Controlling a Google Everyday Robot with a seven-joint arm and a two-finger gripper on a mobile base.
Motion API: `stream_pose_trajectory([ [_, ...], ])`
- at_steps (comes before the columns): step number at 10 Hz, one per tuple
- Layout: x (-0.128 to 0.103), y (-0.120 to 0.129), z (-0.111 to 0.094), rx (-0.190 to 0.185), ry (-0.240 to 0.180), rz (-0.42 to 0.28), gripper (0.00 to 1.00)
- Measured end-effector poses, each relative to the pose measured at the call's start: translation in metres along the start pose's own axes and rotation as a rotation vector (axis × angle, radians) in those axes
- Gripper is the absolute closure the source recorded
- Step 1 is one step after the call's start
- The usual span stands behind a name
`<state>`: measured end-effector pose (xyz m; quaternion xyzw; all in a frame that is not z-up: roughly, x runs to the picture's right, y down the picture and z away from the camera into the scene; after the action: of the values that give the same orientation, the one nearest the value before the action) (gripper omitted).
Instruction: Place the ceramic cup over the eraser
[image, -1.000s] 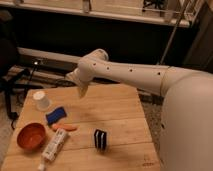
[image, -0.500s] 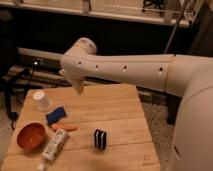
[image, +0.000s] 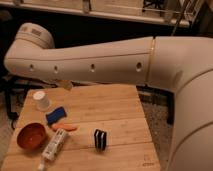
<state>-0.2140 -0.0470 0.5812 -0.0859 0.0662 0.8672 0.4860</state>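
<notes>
cup (image: 42, 100) stands at the counter's (image: 120, 110) far-left corner, untouched. pincer (image: 65, 85) peeks out under the arm (image: 95, 60) near it; opening: cannot tell. best descend vertically, centred on the cup, clear of the bowl (image: 31, 136).

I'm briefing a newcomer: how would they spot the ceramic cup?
On the wooden table, look to the far left corner, just left of the gripper peeking from under the arm. The ceramic cup stands there behind a blue block: small, plain white, unlike the wider orange-red bowl nearer the front.
</notes>
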Motion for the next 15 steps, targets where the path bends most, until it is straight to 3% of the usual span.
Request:
stream_pose_trajectory([
  [2, 0.000, 0.015, -0.016, 0.031, 0.015, -0.059, 0.20],
  [4, -0.007, 0.010, -0.017, 0.050, 0.006, -0.056, 0.20],
  [15, -0.004, 0.013, -0.016, 0.046, 0.011, -0.061, 0.20],
])
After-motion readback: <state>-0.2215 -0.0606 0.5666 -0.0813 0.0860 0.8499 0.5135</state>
